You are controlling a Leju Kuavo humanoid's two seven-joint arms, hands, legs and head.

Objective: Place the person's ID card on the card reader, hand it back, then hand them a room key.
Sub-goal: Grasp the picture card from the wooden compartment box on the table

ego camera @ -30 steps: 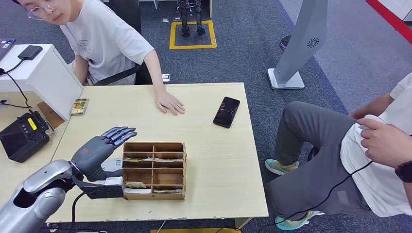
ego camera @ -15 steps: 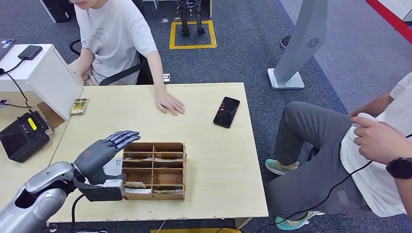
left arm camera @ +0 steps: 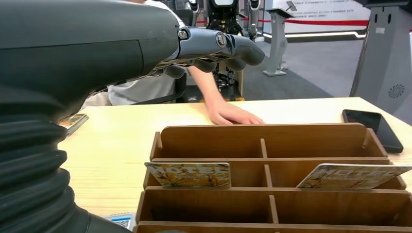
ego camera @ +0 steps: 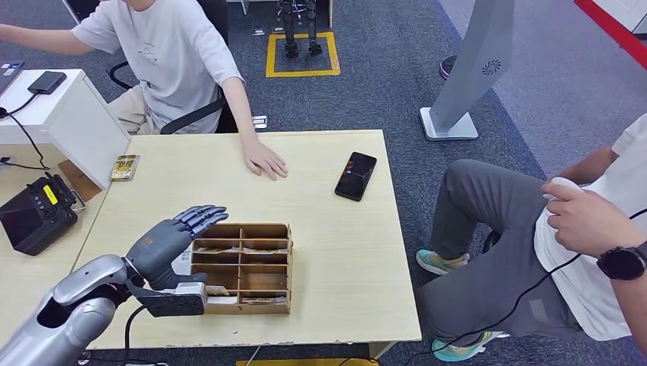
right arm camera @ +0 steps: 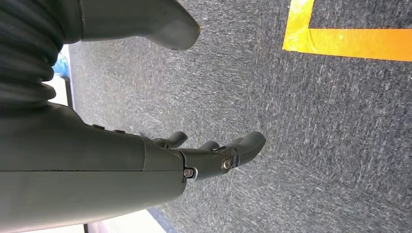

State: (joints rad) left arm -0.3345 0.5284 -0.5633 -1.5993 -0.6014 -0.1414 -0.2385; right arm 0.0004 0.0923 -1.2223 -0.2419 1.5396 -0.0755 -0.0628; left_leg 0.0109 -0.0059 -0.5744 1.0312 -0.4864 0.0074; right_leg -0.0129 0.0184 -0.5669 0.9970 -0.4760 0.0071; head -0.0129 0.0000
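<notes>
A: How much room on the table [ego camera: 336,252]?
B: Plenty toward its right edge and far side; the wooden card rack [ego camera: 243,267] sits near the middle of the front edge.

A: And the left hand [ego camera: 169,238]?
B: Hovering at the rack's left end, fingers spread, holding nothing. The right hand [right arm camera: 204,158] hangs over carpet, loosely open and empty.

A: The room key [left arm camera: 188,174]?
B: Leaning in a rack slot. Likely light, stiff and slick; pinch its exposed top edge.
</notes>
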